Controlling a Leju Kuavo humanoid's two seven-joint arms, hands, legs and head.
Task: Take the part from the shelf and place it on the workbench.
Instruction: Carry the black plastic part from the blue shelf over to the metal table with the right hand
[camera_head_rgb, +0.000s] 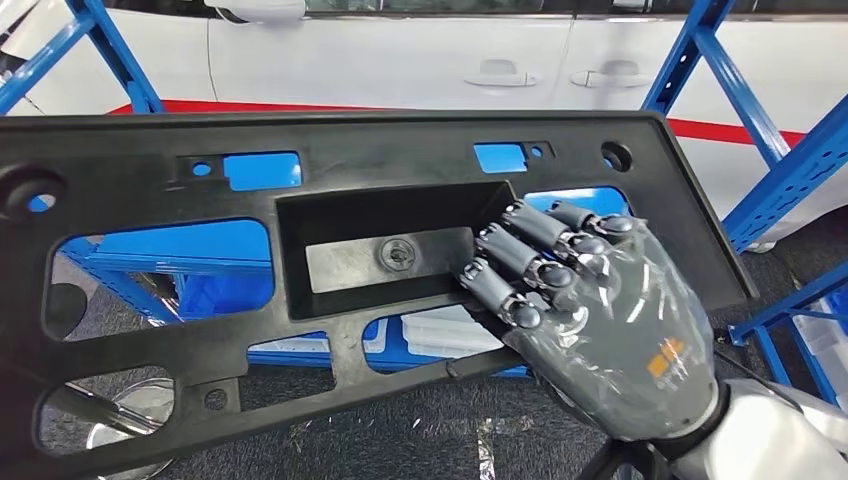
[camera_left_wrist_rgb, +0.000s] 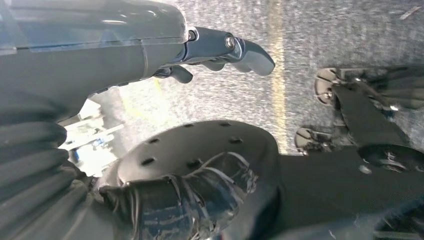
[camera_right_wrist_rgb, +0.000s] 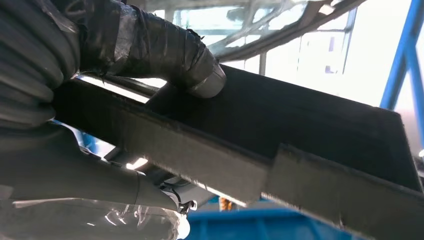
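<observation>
A large flat black plastic panel (camera_head_rgb: 200, 190), pierced with round holes, rectangular slots and wide rounded cut-outs, is held up across the head view by the robot's right hand (camera_head_rgb: 590, 310). The grey hand's dark fingers (camera_head_rgb: 520, 250) hook over the right-hand wall of a shallow rectangular recess (camera_head_rgb: 385, 255) sunk into the middle of the panel, while its palm, wrapped in clear film, lies against the panel's near face below that recess. In the right wrist view a tape-wrapped thumb (camera_right_wrist_rgb: 165, 50) presses on one face of the panel's dark edge (camera_right_wrist_rgb: 280, 150) with the rest of the hand under it, so the panel is clamped between them.

The panel is carried in the air, tilted slightly, its right end reaching toward a blue steel shelf frame (camera_head_rgb: 770, 130). A white car body with a red stripe (camera_head_rgb: 430, 50) stands beyond it, and dark speckled floor (camera_head_rgb: 400, 430) shows through the cut-outs.

The left hand (camera_left_wrist_rgb: 220, 50) hangs over grey floor, fingers apart and lightly curved, holding nothing.
</observation>
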